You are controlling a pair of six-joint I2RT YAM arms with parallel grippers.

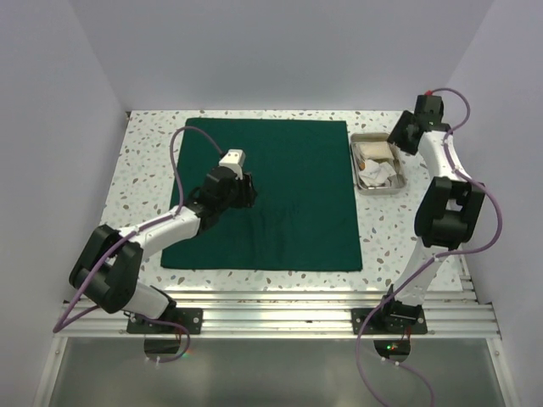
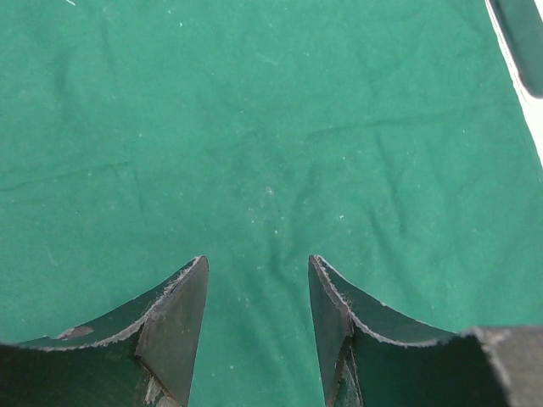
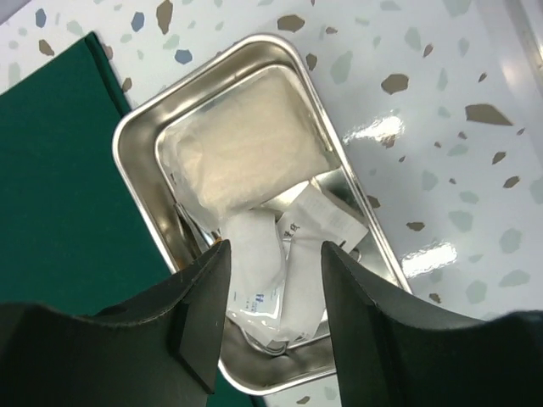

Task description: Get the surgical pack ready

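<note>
Shiny rectangular steel tray [image 3: 127, 153] of white gauze packets [image 3: 246, 153] sits on speckled worktop [image 3: 424, 170] just right of flat dark green cloth drape [image 1: 280, 195], long axis pointing away from the bases, directly under right arm's [image 1: 441, 212] parted, apparently empty jaws, while left arm's [image 1: 161, 229] jaws hang parted over drape, farther off.

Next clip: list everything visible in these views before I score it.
cloth drape: one, dark green, spread flat mid-table
tray: one, shiny steel, on the table beside the drape's right edge
gauze packets: at least three, white, piled inside the tray
table: one, white with speckles, under everything
left gripper: one, black, open, above the drape
right gripper: one, black, open, above the tray
</note>
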